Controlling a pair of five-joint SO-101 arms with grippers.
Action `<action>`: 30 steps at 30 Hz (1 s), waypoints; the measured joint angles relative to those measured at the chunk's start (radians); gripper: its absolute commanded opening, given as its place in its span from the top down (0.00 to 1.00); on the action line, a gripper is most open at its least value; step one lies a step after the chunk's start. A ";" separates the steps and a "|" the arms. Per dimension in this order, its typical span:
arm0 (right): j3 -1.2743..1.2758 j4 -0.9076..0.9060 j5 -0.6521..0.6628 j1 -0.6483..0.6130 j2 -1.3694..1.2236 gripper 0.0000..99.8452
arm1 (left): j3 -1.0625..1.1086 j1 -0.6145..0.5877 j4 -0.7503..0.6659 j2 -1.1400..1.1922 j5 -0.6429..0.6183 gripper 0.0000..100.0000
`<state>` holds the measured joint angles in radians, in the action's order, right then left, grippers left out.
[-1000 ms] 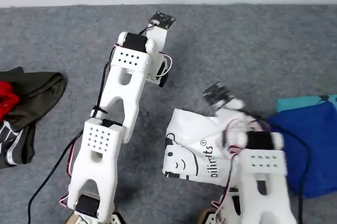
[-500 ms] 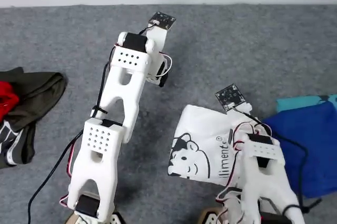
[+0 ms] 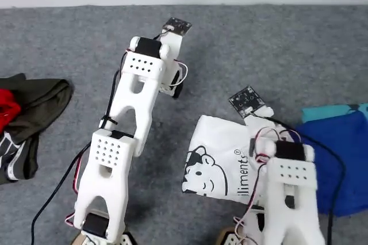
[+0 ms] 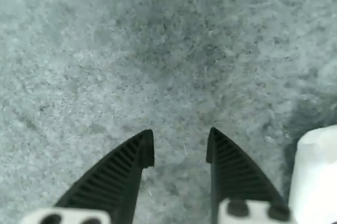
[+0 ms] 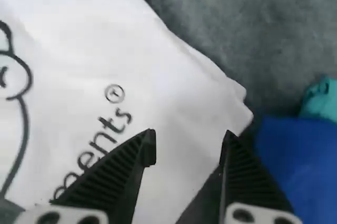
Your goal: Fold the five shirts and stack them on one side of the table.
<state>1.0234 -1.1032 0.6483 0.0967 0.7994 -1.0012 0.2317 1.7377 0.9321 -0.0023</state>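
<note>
The white shirt (image 3: pixel 221 159), folded with its print facing up, lies at the lower middle of the high view on the grey counter (image 3: pixel 276 49). It is just beside a blue shirt (image 3: pixel 345 159) at the right edge, and a teal shirt (image 3: pixel 322 111) peeks out above the blue one. The right hand (image 5: pixel 187 150) is over the white shirt's edge, released, jaws apart. The left hand (image 4: pixel 179 148), also released, hangs over bare counter. A dark and red clothes heap (image 3: pixel 29 113) lies at the left edge.

Splayed end effector (image 5: pixel 189 137) hangs above white shirt (image 5: pixel 105 50).
</note>
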 measured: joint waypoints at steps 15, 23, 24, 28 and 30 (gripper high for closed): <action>0.163 0.069 -0.172 0.138 -0.041 0.74 | 0.008 0.000 0.000 0.000 0.000 0.83; 0.173 0.190 -0.196 0.133 -0.215 0.74 | 0.008 0.000 0.000 0.000 0.000 0.83; 0.169 0.206 -0.196 0.127 -0.244 0.74 | 0.008 0.000 0.000 0.000 0.000 0.83; 0.126 0.222 -0.196 0.012 -0.348 0.74 | 0.008 0.000 0.000 0.000 0.000 0.83; 0.094 0.222 -0.196 -0.071 -0.387 0.74 | 0.008 0.000 0.000 0.000 0.000 0.83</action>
<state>1.1170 -0.8807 0.4519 0.0261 0.4127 -0.9935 0.2317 1.7377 0.9321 -0.0023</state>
